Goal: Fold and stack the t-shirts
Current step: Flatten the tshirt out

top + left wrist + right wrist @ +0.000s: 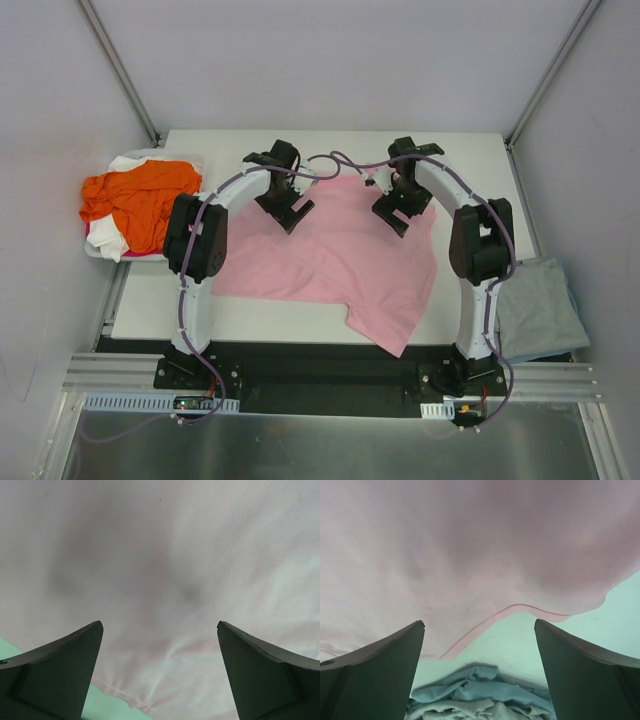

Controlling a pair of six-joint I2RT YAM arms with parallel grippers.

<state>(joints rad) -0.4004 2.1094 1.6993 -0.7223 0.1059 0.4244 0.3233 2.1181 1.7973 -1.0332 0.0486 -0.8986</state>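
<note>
The tabletop is the largest thing we see. It is white, and both arms reach over it from the near edge.

Spread across its middle lies the pink shirt, mostly flat with some wrinkles. One corner reaches over the near edge. In the left wrist view the pink shirt fills nearly the whole picture, with a hem low down. In the right wrist view the pink shirt covers the upper part and its hem curves across the middle.

The grey shirt lies flat at the right edge of the tabletop, just beside the right arm. We also see crumpled grey-blue cloth at the bottom of the right wrist view, below the pink hem.

At the far left sits a heap with the orange shirt on top and the white shirt showing under it.

The left end effector hangs over the far left part of the pink shirt. Its fingers are spread wide and grip nothing. The right end effector hangs over the far right part, likewise spread wide and empty. We cannot tell whether either touches the cloth.
</note>
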